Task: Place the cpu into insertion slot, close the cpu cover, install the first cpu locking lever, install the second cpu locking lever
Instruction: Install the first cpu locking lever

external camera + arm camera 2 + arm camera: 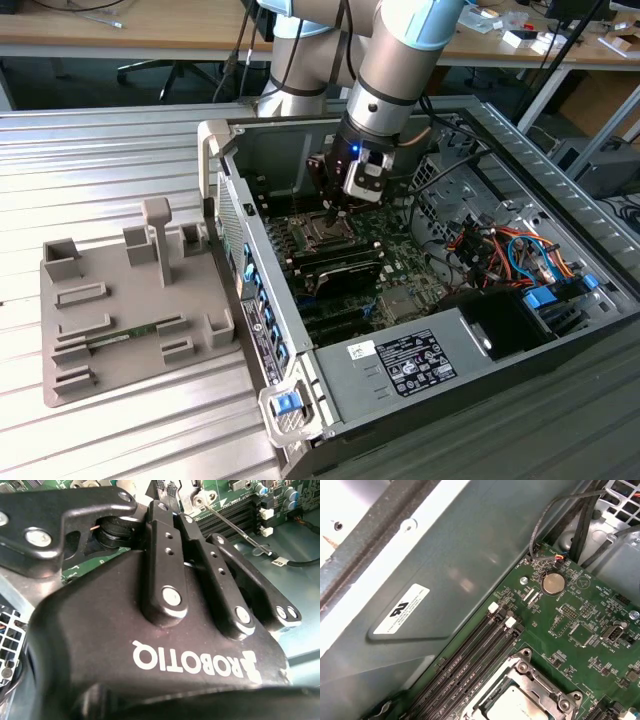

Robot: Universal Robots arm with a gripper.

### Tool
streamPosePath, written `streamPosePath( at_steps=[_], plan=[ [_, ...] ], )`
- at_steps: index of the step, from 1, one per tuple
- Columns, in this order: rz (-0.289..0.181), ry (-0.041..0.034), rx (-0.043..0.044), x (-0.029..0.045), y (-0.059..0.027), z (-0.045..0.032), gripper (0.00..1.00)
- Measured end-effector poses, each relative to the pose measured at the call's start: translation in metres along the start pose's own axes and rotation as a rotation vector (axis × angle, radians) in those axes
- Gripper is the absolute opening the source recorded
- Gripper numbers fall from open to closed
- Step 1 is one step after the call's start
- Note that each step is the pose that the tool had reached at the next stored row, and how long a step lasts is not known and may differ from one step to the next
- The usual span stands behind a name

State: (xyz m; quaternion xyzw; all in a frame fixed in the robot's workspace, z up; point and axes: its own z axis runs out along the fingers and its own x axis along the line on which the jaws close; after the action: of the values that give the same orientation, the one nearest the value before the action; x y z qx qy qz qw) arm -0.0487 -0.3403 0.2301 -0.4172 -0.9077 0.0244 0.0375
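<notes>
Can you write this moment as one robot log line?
claw low over insertion slot | cpu in slot | cpu cover flat around cpu

A ribbed silver metal tabletop (100,160) spreads across the foreground. Behind it stands a long pale wooden desk (130,35), with a dark star-shaped chair base (165,70) on the dark floor (60,85) beneath it.

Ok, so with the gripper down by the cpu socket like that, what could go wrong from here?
1. The cpu locking lever is a thin rod running out just past the gripper. A push slightly off-line could probably make it slip away or bend.
2. The cpu cover lies over the cpu, with the memory slots right alongside. A sideways drift might scrape them or small parts on the green circuit board.
</notes>
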Motion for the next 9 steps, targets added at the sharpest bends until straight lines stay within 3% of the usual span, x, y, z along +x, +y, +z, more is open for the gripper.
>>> streamPosePath(
  at_steps=[9],
  plan=[
    [-0.020, -0.0015, 0.0010, 0.0000, 0.0000, 0.0000, 0.10]
  ],
)
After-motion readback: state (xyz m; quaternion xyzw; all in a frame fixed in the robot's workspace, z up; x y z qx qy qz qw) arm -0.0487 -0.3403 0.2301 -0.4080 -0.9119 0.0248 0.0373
